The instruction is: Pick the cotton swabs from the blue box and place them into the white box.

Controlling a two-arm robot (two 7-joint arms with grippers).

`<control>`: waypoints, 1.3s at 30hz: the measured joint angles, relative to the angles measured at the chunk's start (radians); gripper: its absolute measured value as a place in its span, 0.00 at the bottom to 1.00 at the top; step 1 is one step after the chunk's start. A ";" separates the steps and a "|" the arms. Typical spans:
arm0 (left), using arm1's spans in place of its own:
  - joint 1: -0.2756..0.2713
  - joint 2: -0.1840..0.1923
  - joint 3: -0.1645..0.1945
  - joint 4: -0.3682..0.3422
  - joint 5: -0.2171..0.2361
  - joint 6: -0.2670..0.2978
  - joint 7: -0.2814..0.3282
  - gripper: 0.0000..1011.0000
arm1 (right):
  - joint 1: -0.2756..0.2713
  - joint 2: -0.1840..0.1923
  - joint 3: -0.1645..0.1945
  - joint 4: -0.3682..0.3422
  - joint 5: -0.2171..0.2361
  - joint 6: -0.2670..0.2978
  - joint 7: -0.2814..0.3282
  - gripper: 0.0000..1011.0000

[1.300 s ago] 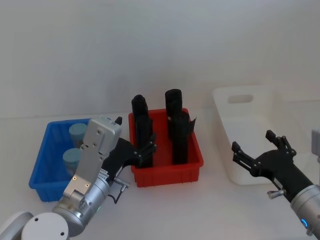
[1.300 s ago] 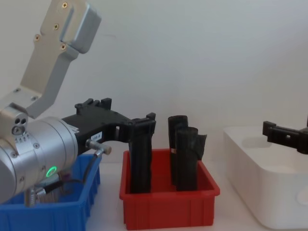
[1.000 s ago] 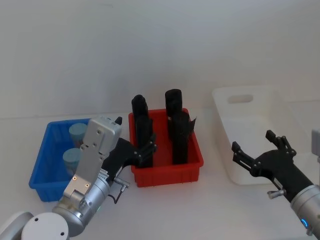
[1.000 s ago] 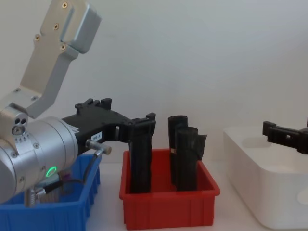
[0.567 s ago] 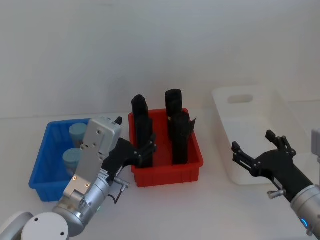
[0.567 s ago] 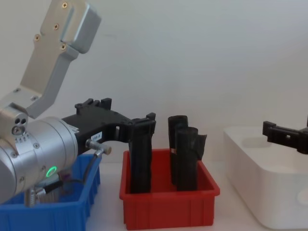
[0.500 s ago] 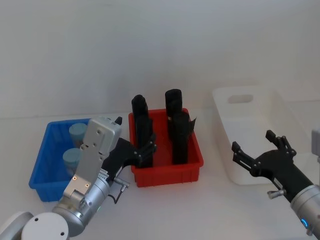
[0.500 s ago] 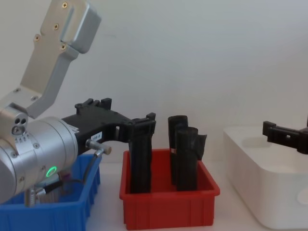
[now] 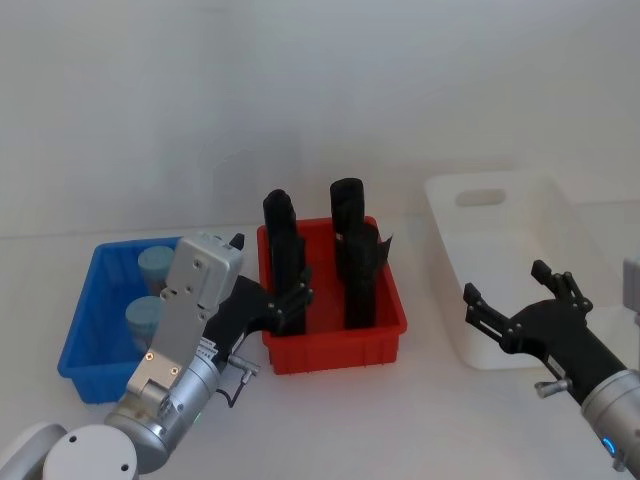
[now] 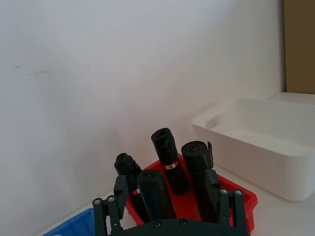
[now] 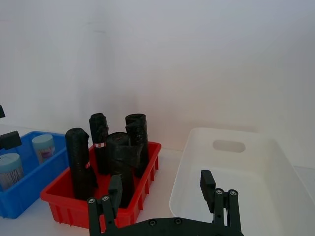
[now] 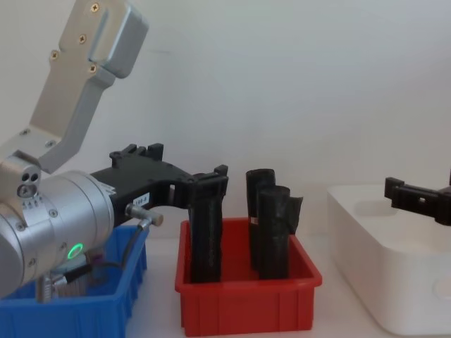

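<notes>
White counter, plain white wall behind.

Item: cotton swabs point(image 9: 146, 316). Two pale-blue-capped jars stand upright inside the blue box point(image 9: 75, 348), lower left of the head view. No jar is visible in the white box point(image 9: 446, 214), right of frame.

Between the two boxes: red bin point(image 9: 335, 352), centre frame, holding four upright black rolls point(image 9: 348, 204).

Left gripper point(image 9: 296, 300): lower left-centre of the head view, hanging by the near left corner of the red bin, just right of the blue box. Fingers apart, nothing between them.

Right gripper point(image 9: 504, 282): lower right of the head view, in front of the white box's near end. Fingers spread, empty.

Change over the last second or so: none. Both arms, all three containers and both jars sit exactly as before.

Meaning for the task, by judgement: no transfer has begun and both jars are outstanding. The left gripper is the nearer one. It would need to shift left over the blue box and descend on a jar.
</notes>
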 joint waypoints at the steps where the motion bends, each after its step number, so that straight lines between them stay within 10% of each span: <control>1: 0.000 0.000 0.000 0.000 0.000 0.000 0.000 0.99 | 0.000 0.000 0.000 0.000 0.000 0.000 0.000 0.99; 39: -0.041 -0.004 -0.039 0.071 -0.080 0.028 -0.073 0.99 | 0.000 0.000 0.000 0.000 0.000 0.000 0.000 0.99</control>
